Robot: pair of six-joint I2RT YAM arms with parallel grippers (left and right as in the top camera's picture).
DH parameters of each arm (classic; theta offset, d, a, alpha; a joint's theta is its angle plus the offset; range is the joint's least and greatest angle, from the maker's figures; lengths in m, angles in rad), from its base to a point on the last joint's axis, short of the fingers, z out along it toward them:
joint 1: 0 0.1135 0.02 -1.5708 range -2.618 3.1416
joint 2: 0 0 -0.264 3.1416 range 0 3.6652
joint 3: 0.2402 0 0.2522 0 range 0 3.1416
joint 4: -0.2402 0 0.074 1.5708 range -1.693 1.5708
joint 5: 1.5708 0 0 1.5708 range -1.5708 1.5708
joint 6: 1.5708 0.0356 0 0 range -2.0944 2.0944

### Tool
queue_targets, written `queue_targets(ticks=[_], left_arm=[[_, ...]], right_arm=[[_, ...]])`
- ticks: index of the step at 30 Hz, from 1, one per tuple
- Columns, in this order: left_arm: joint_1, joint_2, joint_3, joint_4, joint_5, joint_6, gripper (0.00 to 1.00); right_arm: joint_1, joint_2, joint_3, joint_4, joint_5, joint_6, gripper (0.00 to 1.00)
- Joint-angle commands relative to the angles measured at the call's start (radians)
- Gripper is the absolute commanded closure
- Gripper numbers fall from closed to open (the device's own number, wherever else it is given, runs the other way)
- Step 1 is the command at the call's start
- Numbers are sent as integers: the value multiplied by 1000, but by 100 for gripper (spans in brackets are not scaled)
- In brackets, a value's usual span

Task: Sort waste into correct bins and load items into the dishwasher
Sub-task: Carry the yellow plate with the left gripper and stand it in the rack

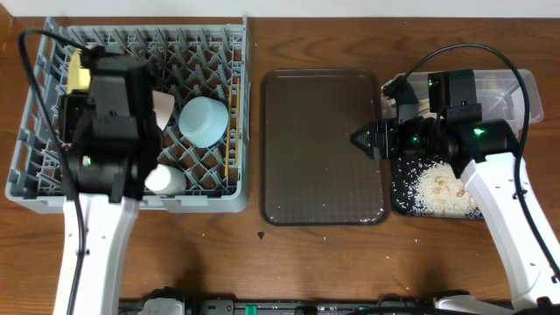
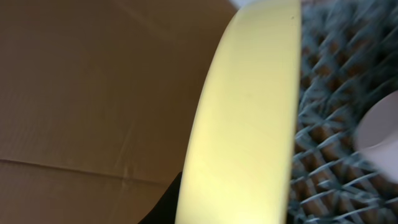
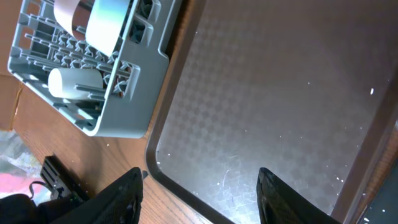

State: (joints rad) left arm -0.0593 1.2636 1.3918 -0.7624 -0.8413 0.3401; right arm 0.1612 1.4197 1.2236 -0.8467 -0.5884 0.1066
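A yellow plate (image 2: pixel 249 112) is seen on edge over the left side of the grey dish rack (image 1: pixel 52 188), held in the left gripper. A blue bowl (image 1: pixel 204 120) lies in the rack. The right gripper (image 3: pixel 198 196) is about half open above the brown tray (image 3: pixel 261 93).
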Motion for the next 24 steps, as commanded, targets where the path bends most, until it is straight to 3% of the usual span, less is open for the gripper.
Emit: queue_targets(ticks=[1, 8, 14, 20, 24], left_arm=[[61, 82, 5, 5, 72, 55, 92], [87, 256, 5, 68, 167, 191, 92], [90, 359, 5, 93, 199, 190, 85], [105, 409, 5, 114, 211, 39, 84], [128, 409, 5, 108, 309, -26, 83]], right_arm=[[-3, -15, 5, -10, 14, 13, 43], [-3, -15, 5, -10, 17, 13, 43], [-3, -15, 5, -15, 17, 13, 43], [-3, -14, 5, -15, 37, 18, 42], [-3, -14, 5, -15, 39, 28, 42]])
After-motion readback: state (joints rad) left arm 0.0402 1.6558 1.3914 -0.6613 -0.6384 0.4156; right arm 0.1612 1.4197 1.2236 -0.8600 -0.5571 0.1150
